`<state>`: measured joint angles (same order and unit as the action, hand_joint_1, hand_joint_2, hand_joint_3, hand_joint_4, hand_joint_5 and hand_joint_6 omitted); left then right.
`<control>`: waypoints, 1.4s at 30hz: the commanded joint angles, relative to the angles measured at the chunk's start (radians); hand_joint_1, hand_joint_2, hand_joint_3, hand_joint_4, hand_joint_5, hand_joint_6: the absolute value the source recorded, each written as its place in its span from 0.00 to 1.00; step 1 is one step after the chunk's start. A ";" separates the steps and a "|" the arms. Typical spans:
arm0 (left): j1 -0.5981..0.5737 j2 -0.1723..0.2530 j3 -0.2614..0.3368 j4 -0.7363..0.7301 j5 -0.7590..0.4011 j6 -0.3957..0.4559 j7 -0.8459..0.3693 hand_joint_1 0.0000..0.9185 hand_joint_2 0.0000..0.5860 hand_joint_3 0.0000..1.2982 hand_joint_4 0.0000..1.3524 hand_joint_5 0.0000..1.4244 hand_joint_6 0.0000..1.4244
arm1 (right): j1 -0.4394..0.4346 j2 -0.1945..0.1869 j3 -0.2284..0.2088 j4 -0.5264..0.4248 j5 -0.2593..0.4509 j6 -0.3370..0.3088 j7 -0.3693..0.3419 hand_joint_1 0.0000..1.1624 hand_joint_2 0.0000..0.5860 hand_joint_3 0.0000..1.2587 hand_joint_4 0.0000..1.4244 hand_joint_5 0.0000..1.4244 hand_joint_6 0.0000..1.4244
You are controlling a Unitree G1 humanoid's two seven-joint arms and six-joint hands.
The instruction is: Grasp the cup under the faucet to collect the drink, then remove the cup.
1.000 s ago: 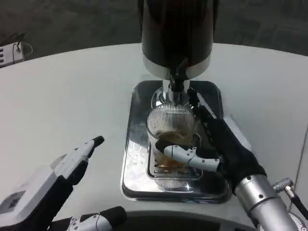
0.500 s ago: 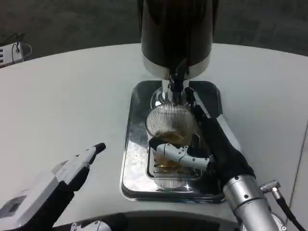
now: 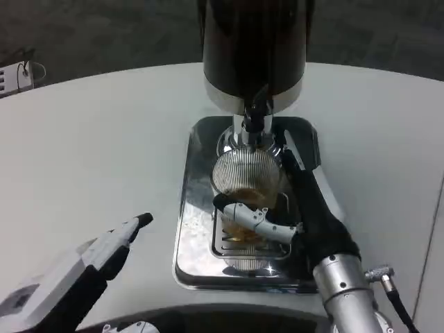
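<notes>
Left hand [image 3: 66,277]: lower left, fingers apart, holding nothing.
Tray [image 3: 191,229]: centre, steel, under cup.
Cup [image 3: 248,182]: centre, ribbed glass, amber drink inside, below faucet [image 3: 254,118].
Right hand [image 3: 305,215]: lower right, fingers open around cup.

The faucet [image 3: 254,118] blocks above the cup [image 3: 247,177]; sideways lies open.

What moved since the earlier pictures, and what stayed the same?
The right hand, open around the ribbed glass cup, slid a little to the left with its forearm, but the cup stayed where it was, under the faucet. The left hand sank lower in the picture. The silver drip tray and dark dispenser stayed put.
</notes>
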<state>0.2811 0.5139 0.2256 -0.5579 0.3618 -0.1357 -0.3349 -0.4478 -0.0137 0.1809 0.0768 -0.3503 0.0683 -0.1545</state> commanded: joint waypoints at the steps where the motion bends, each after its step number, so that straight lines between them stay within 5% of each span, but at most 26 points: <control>1: 0.004 0.018 0.009 -0.001 -0.004 0.017 -0.017 0.00 0.11 0.00 0.00 0.00 0.00 | -0.008 0.011 0.004 0.024 -0.015 -0.029 -0.031 0.75 0.32 0.00 0.00 0.01 0.03; 21: -0.017 0.043 0.007 0.027 -0.017 0.040 -0.026 0.00 0.11 0.00 0.00 0.00 0.01 | -0.046 0.059 0.027 0.125 -0.029 -0.059 -0.112 0.76 0.32 0.00 0.08 0.13 0.12; 42: -0.034 0.061 0.012 0.052 -0.028 0.058 -0.048 0.00 0.11 0.00 0.00 0.00 0.02 | -0.083 0.161 0.060 0.246 -0.125 -0.046 -0.340 0.87 0.37 0.29 0.37 0.43 0.37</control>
<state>0.2433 0.5621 0.2302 -0.5190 0.3488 -0.0863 -0.3699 -0.5142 0.1023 0.2352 0.2913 -0.4701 0.0195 -0.4636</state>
